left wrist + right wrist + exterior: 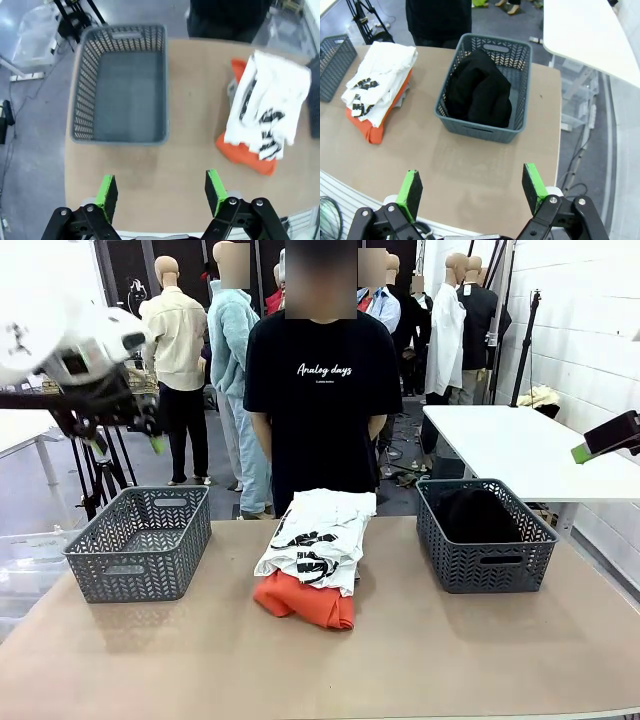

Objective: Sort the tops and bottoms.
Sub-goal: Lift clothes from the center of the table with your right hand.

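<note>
The tops lie stacked at the table's middle: a white tee with black print [318,532] [267,107] [377,75] on top, a bright orange one [305,602] [242,152] [365,125] beneath, and a sliver of a light grey one [231,89] [402,97] between them. A crumpled black garment [478,514] [479,95] lies in the right basket [485,565] [520,55]; whether it is bottoms I cannot tell. My left gripper [130,435] [161,192] hangs open high above the table's left end. My right gripper [590,447] [472,187] is open, high at the right.
An empty grey basket [140,543] [120,82] stands at the table's left. A person in a black T-shirt [322,390] stands behind the pile, hands behind the back. A white table [530,445] is at the far right, and a tripod [95,475] stands beyond the left basket.
</note>
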Controlling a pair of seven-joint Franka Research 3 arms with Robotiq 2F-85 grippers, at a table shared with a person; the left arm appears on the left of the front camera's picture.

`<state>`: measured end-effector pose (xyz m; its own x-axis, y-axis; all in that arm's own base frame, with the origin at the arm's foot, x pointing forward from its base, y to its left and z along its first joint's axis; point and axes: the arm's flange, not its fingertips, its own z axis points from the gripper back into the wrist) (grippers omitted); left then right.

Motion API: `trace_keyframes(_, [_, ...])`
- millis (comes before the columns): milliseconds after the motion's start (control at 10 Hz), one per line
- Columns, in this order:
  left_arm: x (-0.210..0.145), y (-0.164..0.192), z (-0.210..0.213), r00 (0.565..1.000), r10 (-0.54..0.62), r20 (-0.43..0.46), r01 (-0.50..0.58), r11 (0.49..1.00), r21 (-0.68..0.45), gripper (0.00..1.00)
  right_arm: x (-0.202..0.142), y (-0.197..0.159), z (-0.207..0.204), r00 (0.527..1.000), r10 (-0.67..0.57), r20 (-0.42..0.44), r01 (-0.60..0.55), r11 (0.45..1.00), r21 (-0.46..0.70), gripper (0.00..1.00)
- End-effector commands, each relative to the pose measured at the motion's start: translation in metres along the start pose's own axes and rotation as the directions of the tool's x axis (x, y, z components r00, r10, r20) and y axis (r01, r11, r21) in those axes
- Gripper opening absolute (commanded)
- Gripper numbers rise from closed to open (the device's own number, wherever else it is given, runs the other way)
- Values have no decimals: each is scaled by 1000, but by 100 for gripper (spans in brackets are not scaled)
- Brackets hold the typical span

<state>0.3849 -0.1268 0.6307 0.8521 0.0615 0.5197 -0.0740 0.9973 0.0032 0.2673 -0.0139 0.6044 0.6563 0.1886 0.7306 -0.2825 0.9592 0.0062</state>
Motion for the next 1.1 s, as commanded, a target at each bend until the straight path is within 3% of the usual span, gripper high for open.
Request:
trace_keyframes(0, [-12,-7,-21,997,-59,-52,59,998,7,91,0,1,-2,1000,2,-7,-2,1000,0,100])
trace_keyframes(100, [-12,-7,-21,997,-59,-52,59,998,7,91,0,1,-2,1000,2,-7,-2,1000,0,100])
trace_keyframes(200, [3,0,4,1000,2,4,-2,1000,1,91,0,1,-2,1000,2,-7,-2,1000,0,100])
trace_keyframes(300, [12,-11,-5,988,-128,-83,124,991,-45,91,0,1,-2,1000,2,-7,-2,1000,0,100])
trace_keyframes(400, [15,-1,-12,988,-151,-11,149,984,-94,91,0,1,-2,1000,2,-7,-2,1000,0,100])
trace_keyframes(500, [8,18,-14,986,-167,-24,162,977,-138,91,0,1,-2,1000,2,-7,-2,1000,0,100])
trace_keyframes(700, [-14,46,-12,967,-244,67,253,937,-240,91,0,1,-2,1000,2,-7,-2,1000,0,100])
trace_keyframes(800, [-22,50,-14,965,-248,85,262,925,-276,91,0,1,-2,1000,2,-7,-2,1000,0,100])
trace_keyframes(1000, [-36,58,4,951,-235,202,289,906,-309,91,0,1,-2,1000,2,-7,-2,1000,0,100])
